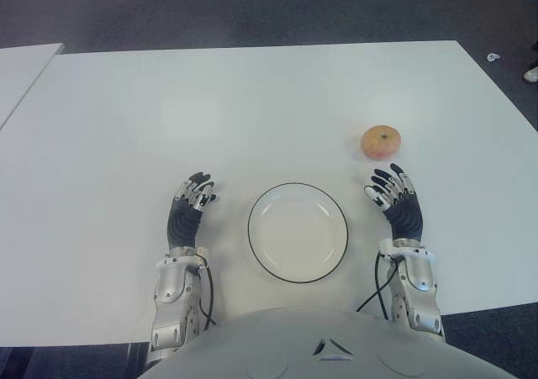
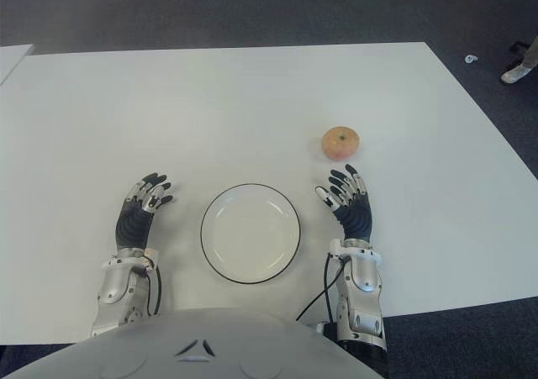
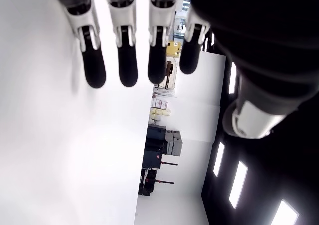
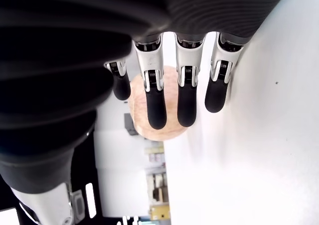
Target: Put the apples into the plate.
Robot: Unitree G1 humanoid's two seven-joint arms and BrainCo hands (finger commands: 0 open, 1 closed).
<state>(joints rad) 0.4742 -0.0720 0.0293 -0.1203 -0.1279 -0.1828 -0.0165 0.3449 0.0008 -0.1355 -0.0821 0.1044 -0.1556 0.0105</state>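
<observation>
Left eye view: plate empty, nothing done yet. One apple sits on counter, far-right of plate. Right hand just near of it, fingers spread, holding nothing. Left hand left of plate, open, empty.

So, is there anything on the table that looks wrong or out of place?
Nothing stands out. The apple sits whole on the table beyond the open right hand; the plate lies flat and empty, left hand beside it.
</observation>
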